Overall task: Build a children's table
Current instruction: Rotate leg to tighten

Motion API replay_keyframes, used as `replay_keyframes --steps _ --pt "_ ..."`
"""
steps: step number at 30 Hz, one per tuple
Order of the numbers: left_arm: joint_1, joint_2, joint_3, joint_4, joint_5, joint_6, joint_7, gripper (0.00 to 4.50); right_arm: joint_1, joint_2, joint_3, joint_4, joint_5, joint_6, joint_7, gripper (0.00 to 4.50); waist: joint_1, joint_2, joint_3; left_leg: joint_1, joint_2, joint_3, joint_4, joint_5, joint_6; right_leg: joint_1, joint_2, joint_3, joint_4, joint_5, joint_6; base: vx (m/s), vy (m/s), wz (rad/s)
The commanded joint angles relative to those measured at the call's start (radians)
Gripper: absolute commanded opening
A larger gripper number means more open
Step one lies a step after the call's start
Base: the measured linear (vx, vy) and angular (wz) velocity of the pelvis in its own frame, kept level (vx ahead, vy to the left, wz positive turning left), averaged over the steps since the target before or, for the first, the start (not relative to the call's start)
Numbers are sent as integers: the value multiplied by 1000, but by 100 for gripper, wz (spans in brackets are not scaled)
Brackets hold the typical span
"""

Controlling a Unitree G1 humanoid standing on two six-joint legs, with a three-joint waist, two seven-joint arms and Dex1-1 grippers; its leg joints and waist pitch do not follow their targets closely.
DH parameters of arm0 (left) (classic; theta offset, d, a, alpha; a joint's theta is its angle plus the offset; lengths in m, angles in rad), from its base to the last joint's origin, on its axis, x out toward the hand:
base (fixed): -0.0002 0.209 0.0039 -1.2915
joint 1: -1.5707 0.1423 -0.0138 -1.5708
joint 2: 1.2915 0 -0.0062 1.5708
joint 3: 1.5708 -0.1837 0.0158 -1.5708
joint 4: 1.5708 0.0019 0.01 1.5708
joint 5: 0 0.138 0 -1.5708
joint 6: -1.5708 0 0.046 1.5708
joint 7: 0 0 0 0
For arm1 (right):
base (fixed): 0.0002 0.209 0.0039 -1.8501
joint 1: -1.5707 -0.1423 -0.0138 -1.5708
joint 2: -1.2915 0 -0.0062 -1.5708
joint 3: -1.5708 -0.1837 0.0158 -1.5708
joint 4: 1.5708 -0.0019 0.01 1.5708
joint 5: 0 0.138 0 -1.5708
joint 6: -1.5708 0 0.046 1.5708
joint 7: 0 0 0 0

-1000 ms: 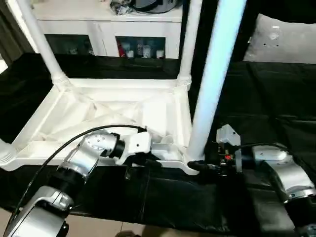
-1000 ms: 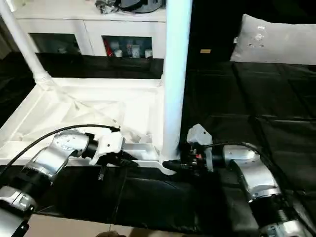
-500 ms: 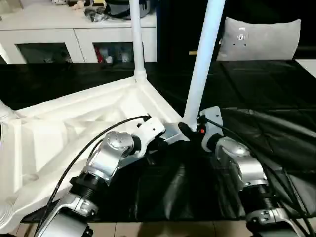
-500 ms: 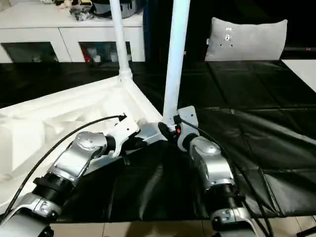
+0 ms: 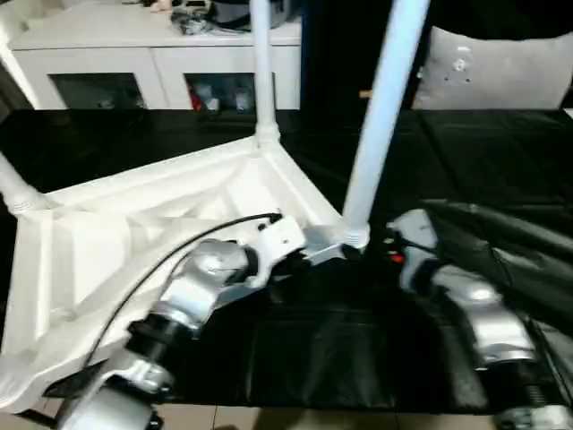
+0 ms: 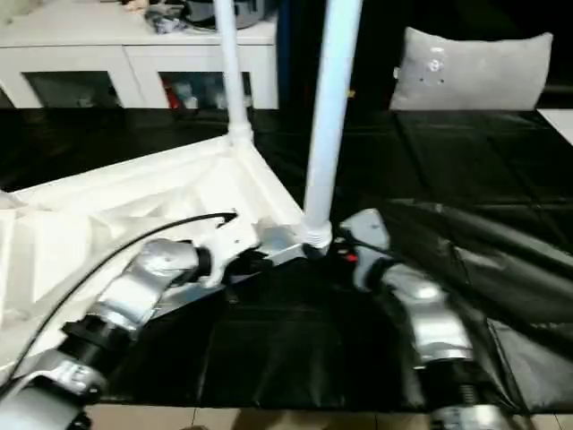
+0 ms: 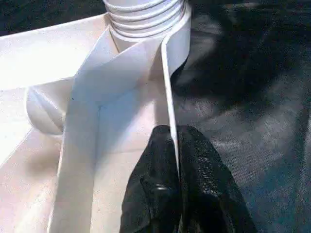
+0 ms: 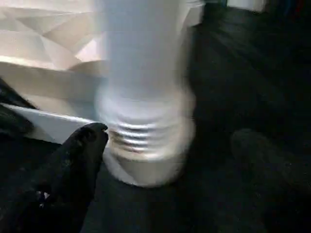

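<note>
Black cloth covers the worktop (image 5: 501, 161), and a white cabinet (image 5: 152, 54) stands beyond its far edge. On the cloth the tabletop (image 5: 134, 242) lies upside down, turned askew, its near corner close to the worktop's front edge. Legs stand upright in its sockets: a far leg (image 5: 262, 67), a near leg (image 5: 380, 121) and a leg at the left (image 5: 16, 188). The left gripper (image 7: 176, 160) is clamped on the tabletop's thin rim just beside the near leg's socket. The right gripper (image 8: 165, 160) stands wide apart around the base of that leg, one finger (image 8: 80, 155) just beside the threaded collar, holding nothing. Bare cloth stretches to the right.
</note>
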Motion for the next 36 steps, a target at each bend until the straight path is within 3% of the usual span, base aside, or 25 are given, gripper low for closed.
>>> replay_keyframes --steps 1,4,6,11,14,16,18,24,29,36 --pt "27 36 -27 34 11 -32 -58 0 9 -25 -3 -39 30 -23 76 440 7 -25 -49 -11 45 -17 -66 -169 87 43 -78 49 -96 -381 -148 0 0 0" --pt "25 87 -56 50 16 -113 -138 0 30 -105 14 -73 70 -32 222 440 12 -28 -52 -13 49 -17 -63 -143 112 46 -75 49 -88 -314 -163 0 0 0" --pt "20 127 -89 60 19 -178 -227 0 27 -150 28 -84 86 -34 314 440 13 -24 -56 -12 54 -17 -61 -120 123 45 -74 47 -78 -235 -197 0 0 0" --pt "12 161 -129 60 1 -262 -346 0 8 -193 94 -83 60 -54 416 440 19 -21 -59 -9 60 -14 -55 -84 140 45 -74 46 -58 -102 -257 0 0 0" --pt "9 164 -136 67 -9 -290 -377 0 -8 -188 116 -69 54 -61 435 440 29 -21 -60 -5 61 -12 -53 -78 139 44 -78 48 -54 -73 -275 0 0 0" --pt "10 168 -143 65 -19 -308 -411 0 -13 -179 137 -77 73 -56 481 440 37 -22 -59 -6 60 -10 -52 -92 135 46 -79 47 -54 -90 -274 0 0 0" --pt "12 172 -146 61 -25 -309 -436 0 -14 -173 148 -80 79 -60 510 404 42 -23 -58 -4 63 -11 -55 -109 123 44 -81 49 -56 -117 -268 0 0 0" --pt "25 184 -150 45 -44 -319 -484 0 -31 -139 174 -61 79 -62 511 357 44 -26 -56 -3 61 -11 -58 -130 94 44 -81 51 -59 -166 -250 0 0 0" --pt "34 192 -147 39 -51 -319 -495 0 -27 -129 184 -56 84 -60 535 314 45 -30 -57 -6 60 -13 -59 -120 89 47 -81 51 -57 -162 -245 0 0 0" --pt "47 201 -140 27 -69 -307 -513 0 -15 -115 181 -65 96 -46 535 274 43 -25 -57 -6 60 -13 -58 -118 91 47 -80 50 -56 -143 -251 0 0 0"
